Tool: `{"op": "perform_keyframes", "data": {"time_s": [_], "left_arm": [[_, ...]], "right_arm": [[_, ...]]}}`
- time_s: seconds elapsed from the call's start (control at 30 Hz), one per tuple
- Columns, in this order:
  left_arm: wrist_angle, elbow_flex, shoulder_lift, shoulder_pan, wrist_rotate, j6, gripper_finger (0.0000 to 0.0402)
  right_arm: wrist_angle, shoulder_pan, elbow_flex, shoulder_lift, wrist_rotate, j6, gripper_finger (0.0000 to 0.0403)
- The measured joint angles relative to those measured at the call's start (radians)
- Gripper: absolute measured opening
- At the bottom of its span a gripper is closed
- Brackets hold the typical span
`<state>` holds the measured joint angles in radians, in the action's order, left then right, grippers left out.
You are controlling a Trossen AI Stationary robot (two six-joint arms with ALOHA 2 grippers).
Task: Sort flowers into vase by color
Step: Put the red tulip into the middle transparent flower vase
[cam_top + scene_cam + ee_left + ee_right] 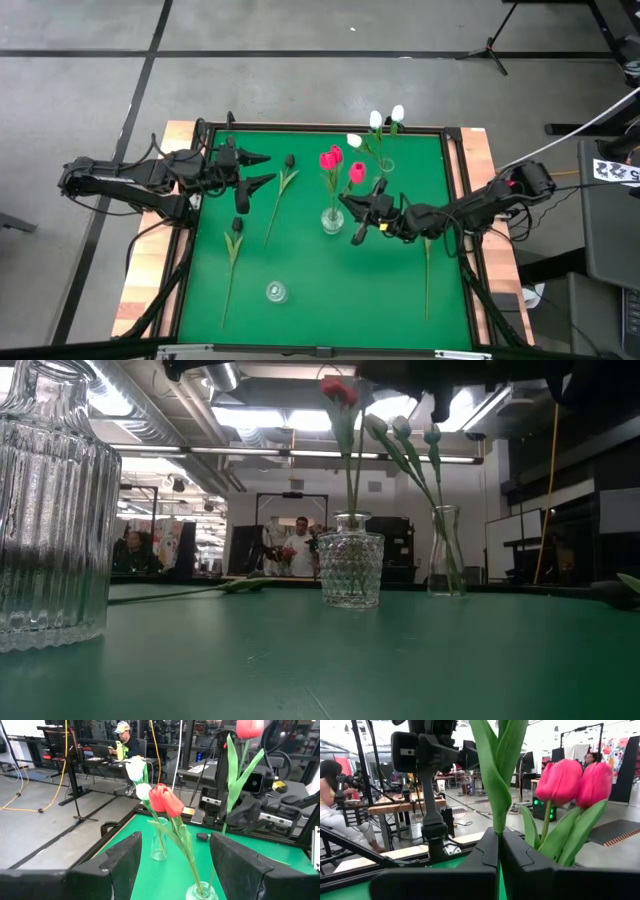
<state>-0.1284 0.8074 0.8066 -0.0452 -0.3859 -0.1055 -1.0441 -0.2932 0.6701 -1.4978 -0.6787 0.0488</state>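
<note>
On the green mat (300, 270), the middle glass vase (332, 218) has two pink-red tulips (331, 157) standing in it by their stems. A far vase (385, 165) holds white tulips (376, 119). Two dark tulips (288, 160) (237, 226) lie flat on the mat at the left. An empty vase (277, 292) stands near the front. My right gripper (358, 210), just right of the middle vase, is shut on another pink-red tulip (357, 172). My left gripper (258, 170) hangs open at the left, with nothing between its fingers. My right gripper pinches the pink-red tulip's green stem and leaf (497, 827) between its two fingers. The fingers come about level from the table's right side and lie across the stem. The tulip stands upright, its head (250, 727) above the fingers. Its lower end is in the middle vase's mouth.
Another green stem (427, 270) lies on the mat at the right, under my right arm. A raised dark frame (460, 170) edges the mat. Open mat lies at the near middle and near right. People sit and stand in the room beyond the table.
</note>
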Motion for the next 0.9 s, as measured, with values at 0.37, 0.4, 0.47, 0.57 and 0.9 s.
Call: {"op": "perform_keyframes", "data": {"time_s": [0.37, 0.4, 0.47, 0.57, 0.9], "left_arm": [[0.0, 0.0, 0.0, 0.0, 0.0, 0.0, 0.023], [0.0, 0.0, 0.0, 0.0, 0.0, 0.0, 0.023], [0.0, 0.0, 0.0, 0.0, 0.0, 0.0, 0.023], [0.0, 0.0, 0.0, 0.0, 0.0, 0.0, 0.023], [-0.001, 0.0, 0.0, 0.0, -0.005, 0.0, 0.023]], "right_arm": [[0.003, 0.02, 0.0, -0.053, 0.018, -0.023, 0.0001], [0.007, 0.02, 0.0, -0.053, 0.018, -0.023, 0.0001], [0.042, 0.02, 0.0, -0.053, 0.018, -0.028, 0.0001], [0.081, 0.019, 0.0, -0.057, 0.018, -0.063, 0.0001], [0.052, 0.019, 0.0, -0.093, 0.035, -0.068, 0.0057]]}}
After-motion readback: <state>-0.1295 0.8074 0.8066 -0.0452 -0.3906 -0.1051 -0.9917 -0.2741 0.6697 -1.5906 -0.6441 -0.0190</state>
